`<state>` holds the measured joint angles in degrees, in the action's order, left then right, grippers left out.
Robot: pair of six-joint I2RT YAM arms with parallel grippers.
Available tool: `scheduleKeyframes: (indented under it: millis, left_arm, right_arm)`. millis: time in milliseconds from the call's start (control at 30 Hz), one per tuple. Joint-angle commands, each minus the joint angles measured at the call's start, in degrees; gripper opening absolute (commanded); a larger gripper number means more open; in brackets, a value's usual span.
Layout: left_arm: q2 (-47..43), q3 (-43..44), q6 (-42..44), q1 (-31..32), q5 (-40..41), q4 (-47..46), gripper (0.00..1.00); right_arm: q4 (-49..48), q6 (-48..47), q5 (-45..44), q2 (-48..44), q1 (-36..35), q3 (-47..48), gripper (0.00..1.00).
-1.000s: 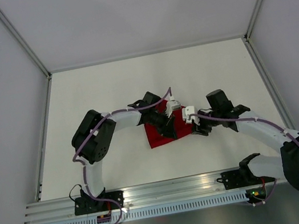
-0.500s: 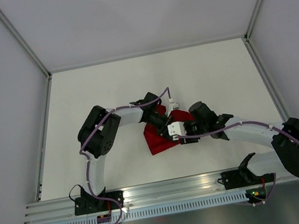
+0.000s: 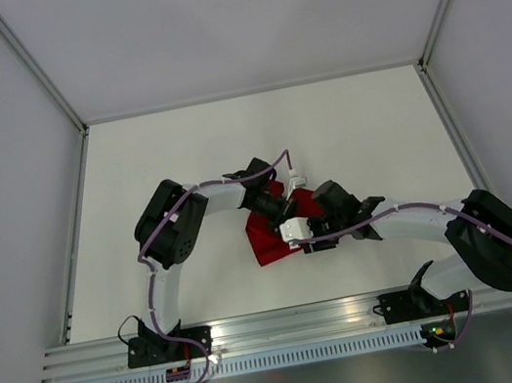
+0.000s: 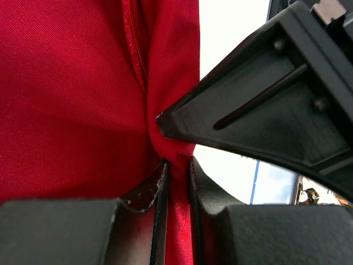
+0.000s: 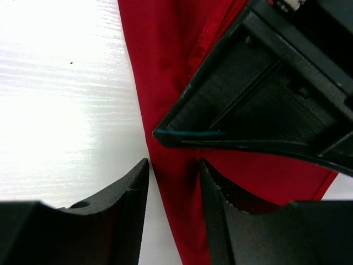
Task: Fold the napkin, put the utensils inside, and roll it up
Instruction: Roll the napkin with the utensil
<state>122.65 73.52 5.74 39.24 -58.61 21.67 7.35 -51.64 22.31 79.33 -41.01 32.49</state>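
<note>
Top view: your napkin (image 3: pixel 265 241) lies near the middle of the white table (image 3: pixel 161 159), a little toward the arm bases. It is bunched rather than flat. One red flap spreads on the table toward the near left, and the rest is partly hidden under the two wrists, which meet directly over it. Both arms reach in, one from each side.

Left wrist view: your left claw (image 4: pixel 176 163) is nearly closed. A raised ridge of the red cloth runs between the two fingers (image 4: pixel 144 190) and fills the narrow gap, so it has hold of the napkin by a pinched fold. More cloth spreads to the left of the ridge, with a hem line running along it. The pointed tip of one finger of the other claw touches the same ridge just beyond the pinch.

Right wrist view: your right claw (image 5: pixel 173 163) stands partly open. Its fingers (image 5: pixel 124 199) straddle a narrow strip of the napkin's edge. Bare table shows inside the gap beside the left finger, so the cloth is not clamped. Whether the right pad touches the fabric, you cannot tell from here. A finger of the left claw lies across the cloth just past the fingertips.
</note>
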Motion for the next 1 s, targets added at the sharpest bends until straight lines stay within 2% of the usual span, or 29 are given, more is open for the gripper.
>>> scheduleKeyframes:
  millis: [0,33,67,167,233,333,600,667,867,967]
  left_arm:
    - [2.60,-0.48,-0.29,0.04,7.98,2.76,0.03]
    - [2.51,-0.39,-0.29,0.04,8.59,2.76,0.04]
    - [2.42,-0.39,-0.29,0.04,8.77,2.76,0.07]
    - [1.89,-0.65,-0.81,-0.04,10.97,2.41,0.13]
    - [0.84,-1.09,-1.95,-0.13,13.24,1.27,0.15]
    - [-2.48,-3.45,-5.11,-0.74,15.80,-3.02,0.14]
    - [-13.83,-11.81,-18.47,-4.87,23.79,-17.52,0.15]
    - [-15.77,-13.57,-20.75,-5.05,25.90,-18.76,0.15]
    - [-21.13,-16.38,-22.00,-5.05,29.08,-21.14,0.19]
    - [-20.79,-17.35,-20.86,-5.05,29.52,-20.44,0.17]
  right_arm:
    - [1.79,-1.10,-0.16,2.31,-0.29,2.31,0.47]
    - [1.87,-1.10,-0.16,2.49,-0.29,2.40,0.45]
    - [2.05,-0.92,-0.16,2.58,-0.38,2.58,0.37]
    - [2.75,-0.31,-0.16,2.85,-0.29,3.02,0.22]
    - [3.98,-0.31,-0.07,3.29,-0.21,3.63,0.14]
    - [5.99,-0.39,0.89,4.51,-0.03,4.95,0.07]
    - [12.15,-2.50,7.30,9.08,4.01,10.39,0.02]
    - [13.82,-3.03,8.10,10.05,4.89,11.36,0.01]
    - [16.64,-4.35,9.33,13.39,5.42,14.26,0.00]
    - [17.95,-5.22,9.69,14.27,5.42,14.97,0.01]
